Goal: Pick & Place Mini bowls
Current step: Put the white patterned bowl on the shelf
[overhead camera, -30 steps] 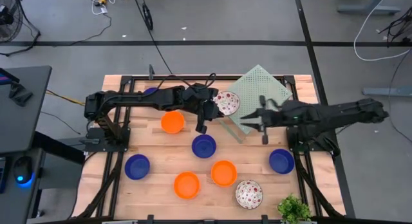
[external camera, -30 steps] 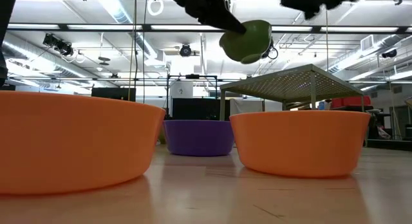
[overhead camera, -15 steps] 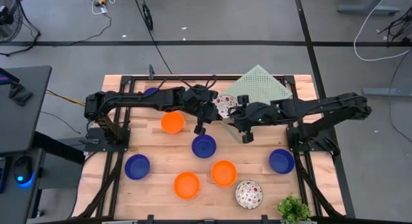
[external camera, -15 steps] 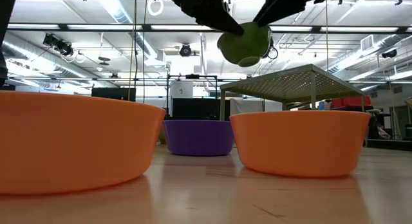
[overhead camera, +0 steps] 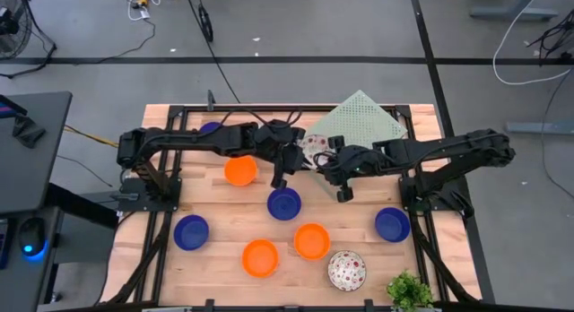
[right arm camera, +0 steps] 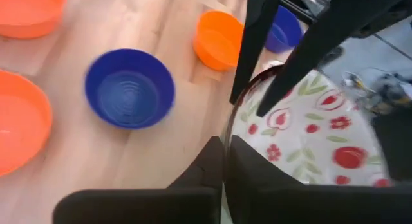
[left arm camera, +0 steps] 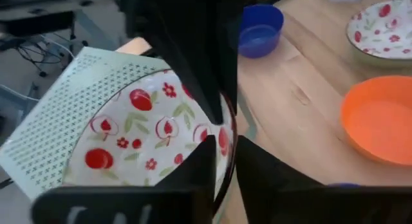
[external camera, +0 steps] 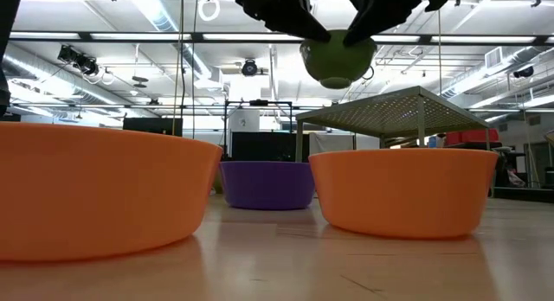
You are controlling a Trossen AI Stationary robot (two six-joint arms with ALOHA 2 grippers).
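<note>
Wooden slats make up your bench (overhead camera: 224,213), which stands on a grey floor with cables trailing behind it. Starting at the left, blue bowls (overhead camera: 191,232) and orange bowls (overhead camera: 240,170) lie scattered across it, and a second speckled bowl (overhead camera: 346,270) sits near the front right by a small plant (overhead camera: 411,292).

Your left gripper (overhead camera: 296,154) reaches in over the middle, its fingers now opening around one rim of the raised speckled bowl (overhead camera: 316,147). Your right gripper (overhead camera: 330,161) meets it from the other side, clamped tight on the opposite rim. The bowl hangs in the air between them, just beside the green rack (overhead camera: 363,125).

Only your right arm grips the small bowl, so watch the handover. If the left arm pulls away before its fingers clear the rim, the bowl could twist out of the right gripper's thin rim hold and drop onto the blue bowl (overhead camera: 284,203) below, or clip the rack's edge.
</note>
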